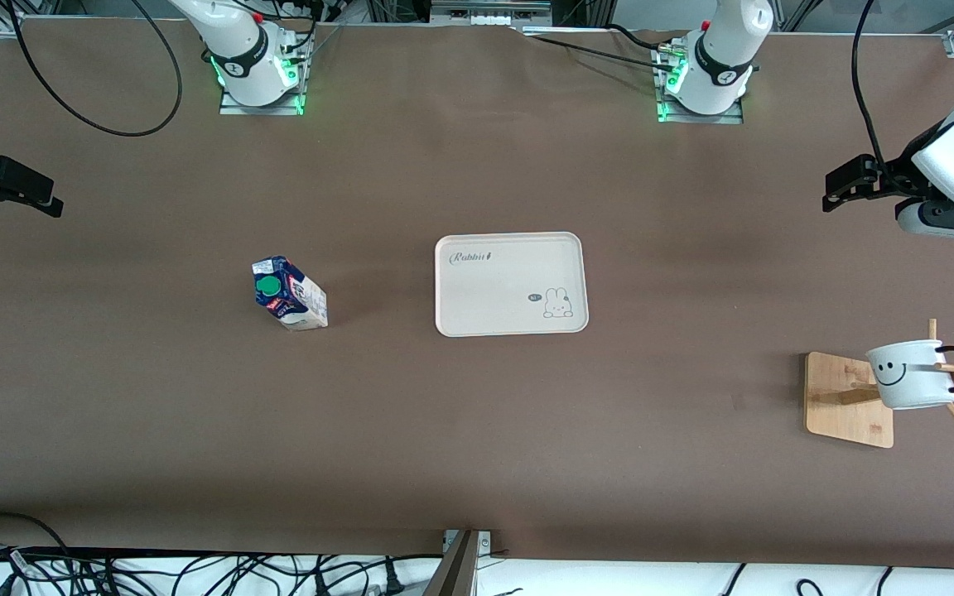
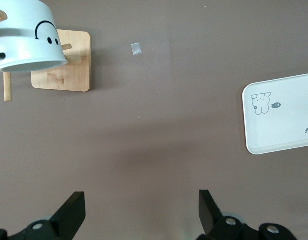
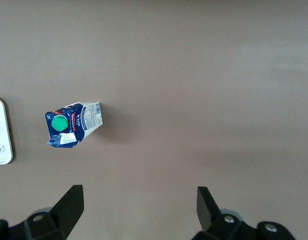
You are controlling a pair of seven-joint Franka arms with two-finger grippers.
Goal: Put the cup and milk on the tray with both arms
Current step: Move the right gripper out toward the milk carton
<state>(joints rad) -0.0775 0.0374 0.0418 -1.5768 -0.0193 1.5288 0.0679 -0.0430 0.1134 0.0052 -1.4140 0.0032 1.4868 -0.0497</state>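
The tray is taken as the landmark; it lies flat on the brown surface, and nothing is seen on it. In both wrist views the tray is cut off by the picture's edge, so only a part of it is shown.

The milk stands on the surface beside the tray, toward the right arm's end, well apart from it; its green cap is seen from above.

The cup is hung on the pegs of a wooden rack, toward the left arm's end and nearer to the front camera than the tray. Its handle is partly hidden by a peg.

The left pincer is held over bare surface, toward the left arm's end from the tray, its jaws wide and holding nothing. The right pincer is held toward the right arm's end, jaws also wide and holding nothing. In the front view both pincers are partly cut off at the picture's edges.
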